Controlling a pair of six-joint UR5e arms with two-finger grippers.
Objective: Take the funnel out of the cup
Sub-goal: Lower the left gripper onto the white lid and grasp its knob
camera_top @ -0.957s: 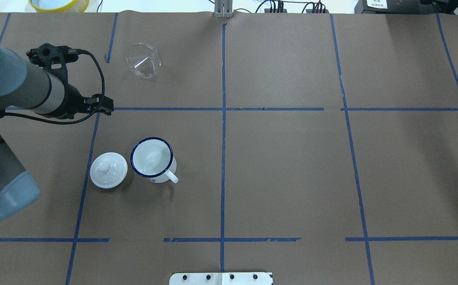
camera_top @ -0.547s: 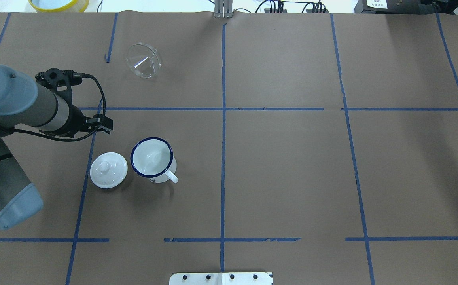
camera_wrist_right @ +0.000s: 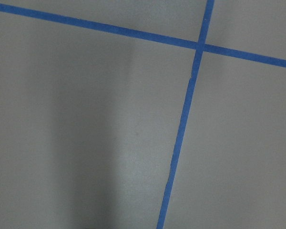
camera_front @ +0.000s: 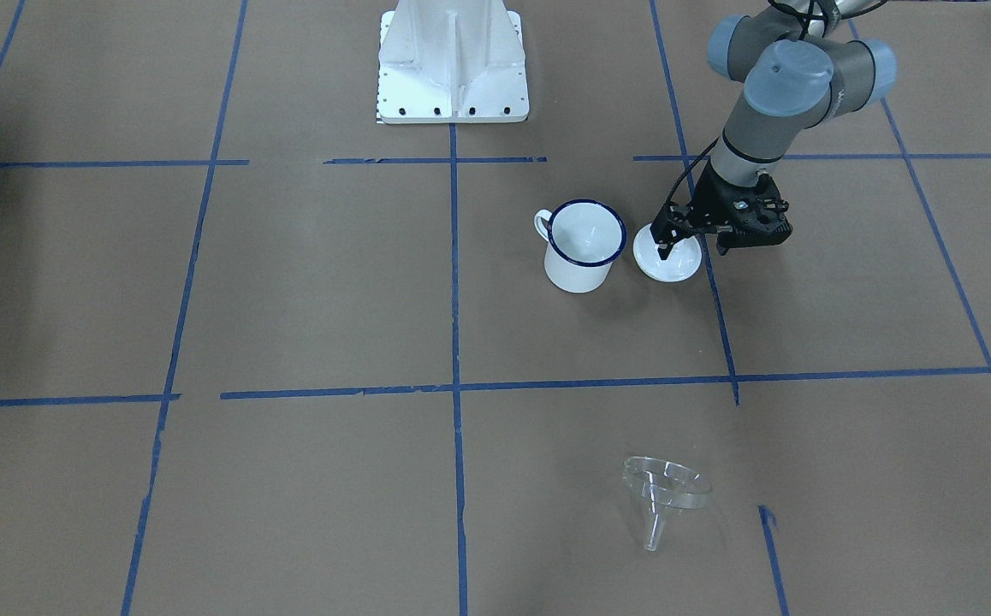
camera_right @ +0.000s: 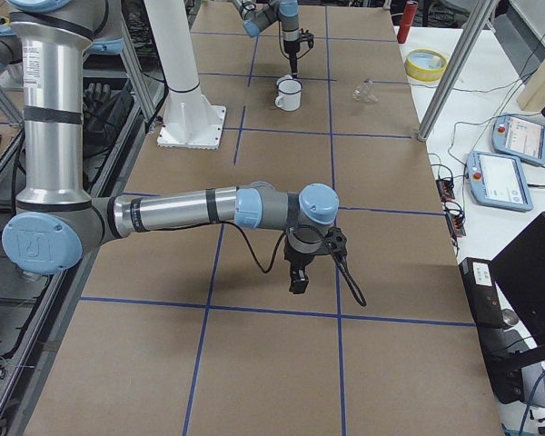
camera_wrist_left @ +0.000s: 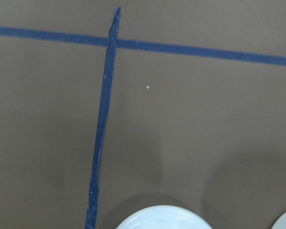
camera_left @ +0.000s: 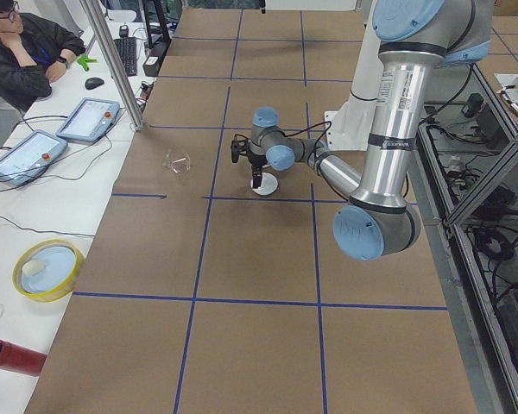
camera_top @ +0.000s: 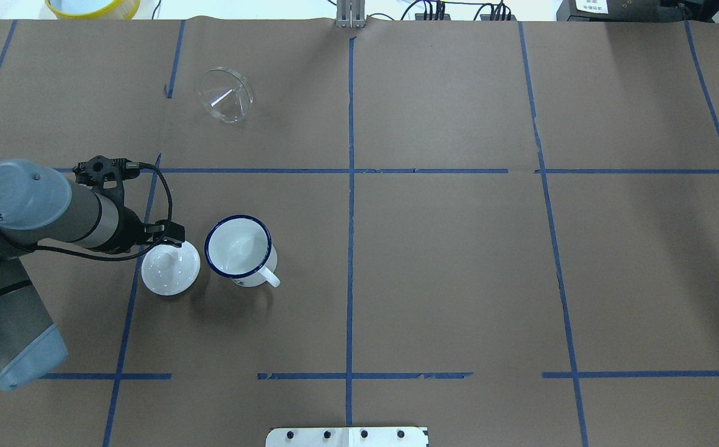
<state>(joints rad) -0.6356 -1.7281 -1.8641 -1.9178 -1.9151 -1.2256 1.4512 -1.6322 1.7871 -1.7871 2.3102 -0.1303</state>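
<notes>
The clear funnel (camera_top: 225,95) lies on its side on the brown paper at the far left, well apart from the cup; it also shows in the front view (camera_front: 665,492). The white cup (camera_top: 239,248) with the blue rim stands upright and empty (camera_front: 583,246). My left gripper (camera_front: 691,246) hangs above the white lid beside the cup, looks open and holds nothing. My right gripper (camera_right: 297,282) shows in the right side view and at the top edge of the left one, low over the paper far from the cup; I cannot tell whether it is open or shut.
A white round knobbed lid (camera_top: 171,267) lies just left of the cup, under my left gripper. The robot's white base plate (camera_front: 453,60) stands at the near edge. A yellow bowl (camera_top: 92,6) sits beyond the far edge.
My left arm has drawn back from the far tape line toward the robot and now hangs over the lid. The funnel, cup and lid have not moved.
</notes>
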